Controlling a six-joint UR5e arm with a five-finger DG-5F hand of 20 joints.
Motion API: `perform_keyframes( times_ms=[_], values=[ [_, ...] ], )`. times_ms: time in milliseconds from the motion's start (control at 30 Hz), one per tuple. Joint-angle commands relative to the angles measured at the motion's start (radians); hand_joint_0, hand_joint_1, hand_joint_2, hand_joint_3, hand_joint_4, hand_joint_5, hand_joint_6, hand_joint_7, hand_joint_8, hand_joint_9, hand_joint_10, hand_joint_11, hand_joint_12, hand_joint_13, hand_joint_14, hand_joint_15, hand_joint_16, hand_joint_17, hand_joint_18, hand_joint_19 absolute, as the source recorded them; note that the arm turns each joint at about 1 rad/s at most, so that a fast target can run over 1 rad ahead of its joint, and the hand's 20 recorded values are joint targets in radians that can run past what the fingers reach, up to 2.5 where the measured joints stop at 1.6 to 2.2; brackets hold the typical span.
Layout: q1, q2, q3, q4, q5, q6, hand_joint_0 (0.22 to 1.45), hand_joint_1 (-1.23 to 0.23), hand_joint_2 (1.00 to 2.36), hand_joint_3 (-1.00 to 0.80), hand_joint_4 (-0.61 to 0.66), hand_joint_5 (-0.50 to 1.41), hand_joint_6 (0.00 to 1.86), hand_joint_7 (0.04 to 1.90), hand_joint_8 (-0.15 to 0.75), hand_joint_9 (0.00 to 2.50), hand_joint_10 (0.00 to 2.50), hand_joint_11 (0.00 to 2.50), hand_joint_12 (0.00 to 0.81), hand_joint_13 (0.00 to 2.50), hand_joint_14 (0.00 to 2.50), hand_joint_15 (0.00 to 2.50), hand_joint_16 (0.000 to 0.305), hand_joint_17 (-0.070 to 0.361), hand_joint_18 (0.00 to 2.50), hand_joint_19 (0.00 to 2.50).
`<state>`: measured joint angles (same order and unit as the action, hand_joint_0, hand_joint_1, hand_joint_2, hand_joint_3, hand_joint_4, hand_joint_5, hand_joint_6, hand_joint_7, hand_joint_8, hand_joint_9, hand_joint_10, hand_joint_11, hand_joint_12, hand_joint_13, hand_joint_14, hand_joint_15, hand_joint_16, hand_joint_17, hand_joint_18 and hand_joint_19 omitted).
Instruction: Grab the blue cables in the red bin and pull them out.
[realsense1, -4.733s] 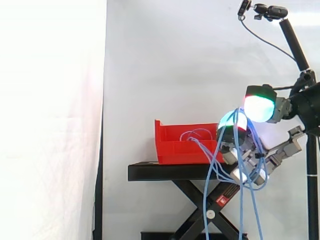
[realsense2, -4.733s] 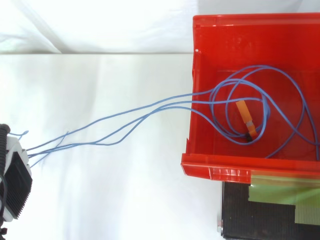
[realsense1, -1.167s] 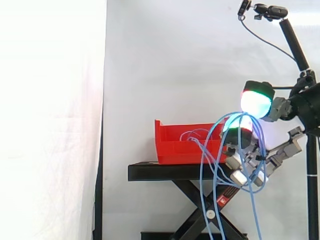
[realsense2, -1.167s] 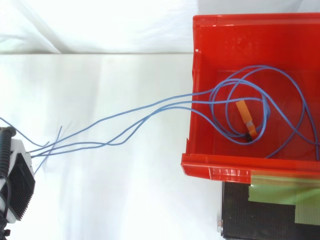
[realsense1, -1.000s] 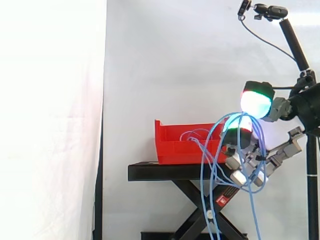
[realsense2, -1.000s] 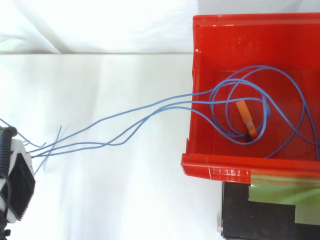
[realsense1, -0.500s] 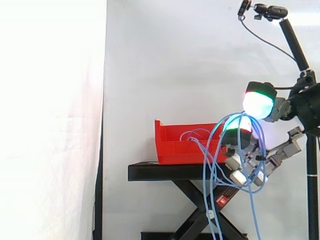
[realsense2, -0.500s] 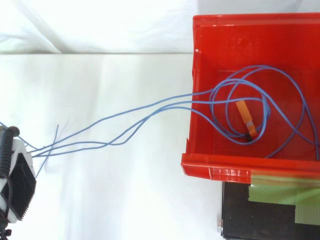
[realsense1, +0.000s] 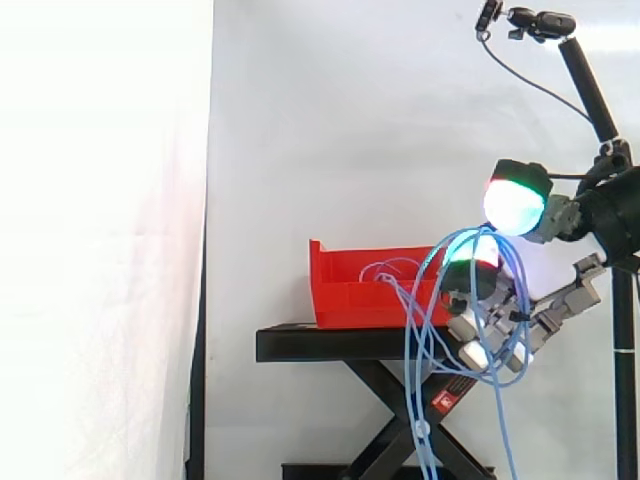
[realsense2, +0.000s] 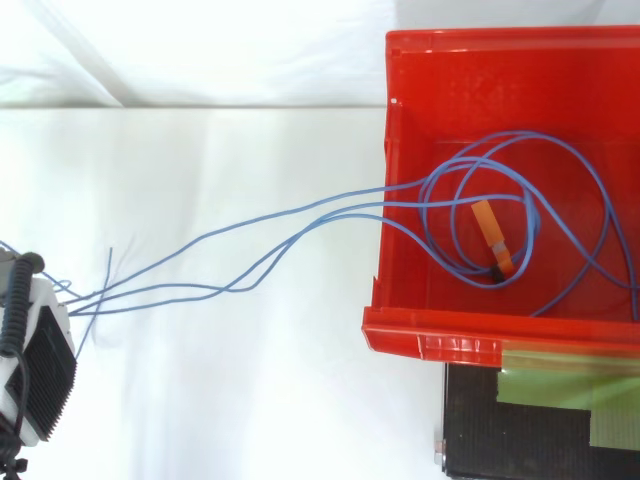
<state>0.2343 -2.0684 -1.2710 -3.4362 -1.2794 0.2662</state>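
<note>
The red bin (realsense1: 350, 288) stands on a black scissor stand (realsense1: 340, 343). Several thin blue cables (realsense2: 250, 255) coil on the bin's floor around an orange tag (realsense2: 493, 237), cross its left wall and run to my hand (realsense2: 40, 380) at the left edge of the top view. From the side, my hand (realsense1: 500, 320) sits right of the bin and just off the stand's edge. The cables (realsense1: 415, 400) arch over a glowing fingertip (realsense1: 470, 255) and pass among the curled fingers, then hang in long loops toward the floor. A second glowing pad (realsense1: 515, 205) stands above, apart from them.
A black pole with a camera (realsense1: 590, 90) rises behind the arm at the right. In the top view, the black stand top with green tape (realsense2: 540, 420) shows below the bin (realsense2: 430, 335). A white curtain backs everything.
The hand has shifted slightly toward the bin. The cable loops between bin and hand have sagged lower and hang more slack. The upper pad has lifted a little.
</note>
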Motion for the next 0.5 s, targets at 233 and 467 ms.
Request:
perform_keyframes(
  times_ms=[233,467],
  values=[
    [-0.003,0.001,0.001,0.002,-0.002,-0.003,0.59,-0.94,1.00,-1.00,0.27,0.72,0.54,0.54,0.263,0.77,0.03,0.90,0.381,0.66,0.02,0.68,0.063,0.142,0.61,0.95],
    [-0.010,0.001,0.001,0.037,-0.011,-0.164,0.59,-0.94,1.00,-1.00,0.26,0.75,0.46,0.59,0.263,0.77,0.03,0.89,0.380,0.66,0.02,0.68,0.063,0.141,0.61,0.95]
  ],
)
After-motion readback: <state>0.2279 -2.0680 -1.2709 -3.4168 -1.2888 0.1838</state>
